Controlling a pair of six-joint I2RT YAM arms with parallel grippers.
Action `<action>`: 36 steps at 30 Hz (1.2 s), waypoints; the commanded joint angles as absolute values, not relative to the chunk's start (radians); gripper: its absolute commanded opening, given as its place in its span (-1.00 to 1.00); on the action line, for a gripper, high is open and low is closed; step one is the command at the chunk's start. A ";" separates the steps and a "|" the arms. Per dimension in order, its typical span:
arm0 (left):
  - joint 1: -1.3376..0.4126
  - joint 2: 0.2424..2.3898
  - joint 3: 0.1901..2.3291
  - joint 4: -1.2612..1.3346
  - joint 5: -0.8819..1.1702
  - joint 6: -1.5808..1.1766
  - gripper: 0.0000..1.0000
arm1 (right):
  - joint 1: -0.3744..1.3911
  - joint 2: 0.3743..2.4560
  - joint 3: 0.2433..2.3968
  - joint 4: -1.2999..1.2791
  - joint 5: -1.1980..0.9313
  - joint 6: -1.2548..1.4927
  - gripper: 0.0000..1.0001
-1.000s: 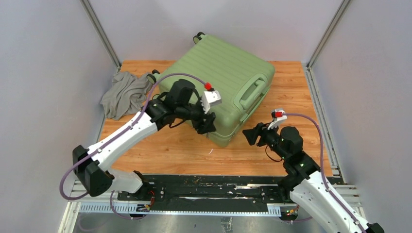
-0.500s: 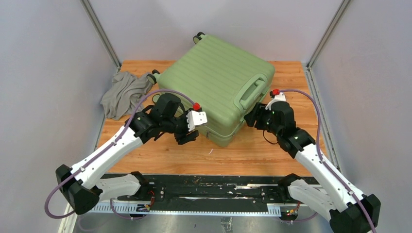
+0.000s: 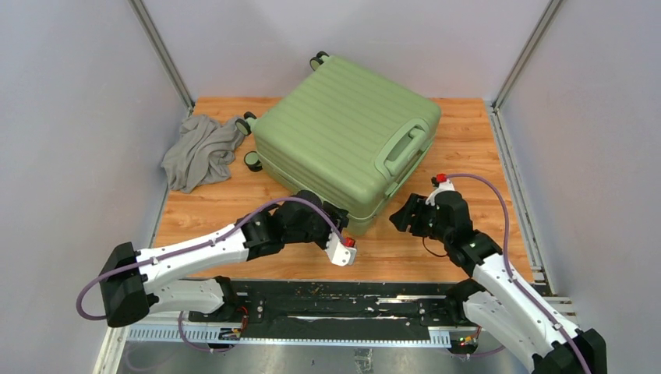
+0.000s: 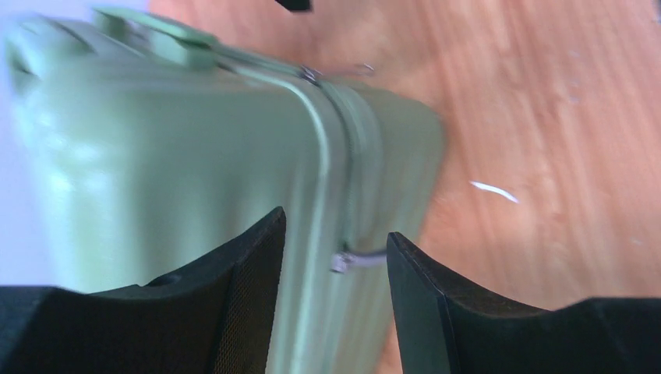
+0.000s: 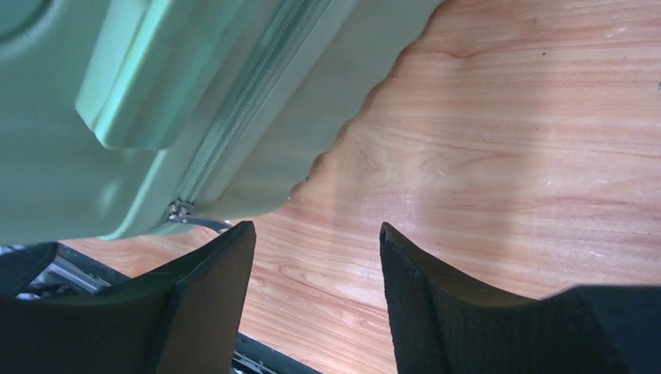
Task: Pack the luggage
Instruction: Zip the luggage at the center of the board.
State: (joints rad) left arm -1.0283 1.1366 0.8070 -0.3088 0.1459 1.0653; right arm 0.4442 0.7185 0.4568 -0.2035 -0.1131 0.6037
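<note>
The luggage (image 3: 347, 140) is a light-green ribbed suitcase lying shut and flat on the wooden table (image 3: 234, 210). My left gripper (image 3: 341, 216) is at its near corner. In the left wrist view this gripper (image 4: 335, 234) is open, the zipper seam runs between its fingers, and a metal zipper pull (image 4: 355, 259) sticks out by the right finger, ungripped. My right gripper (image 3: 396, 220) hovers beside the suitcase's near right side, below the side handle (image 3: 403, 149). It is open over bare wood (image 5: 316, 234), with a second zipper pull (image 5: 191, 220) just off its left finger.
A crumpled grey cloth (image 3: 201, 150) lies on the table left of the suitcase, by its wheels (image 3: 251, 160). Metal frame posts and grey walls close in both sides. The black base rail (image 3: 327, 308) runs along the near edge.
The left arm dropped from the suitcase's top to its near corner, wrist rolled over. The right arm reached up toward the side handle, then came back down.
</note>
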 commanded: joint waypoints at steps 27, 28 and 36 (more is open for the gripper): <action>-1.131 1.142 0.552 0.123 0.067 1.658 0.03 | 0.153 0.957 0.307 0.816 -0.526 1.262 0.26; -1.131 1.143 0.552 0.122 0.067 1.657 0.03 | 0.153 0.939 0.299 0.800 -0.511 1.257 0.28; -1.132 1.130 0.564 0.122 0.070 1.653 0.02 | 0.153 1.053 0.325 0.854 -0.533 1.264 0.26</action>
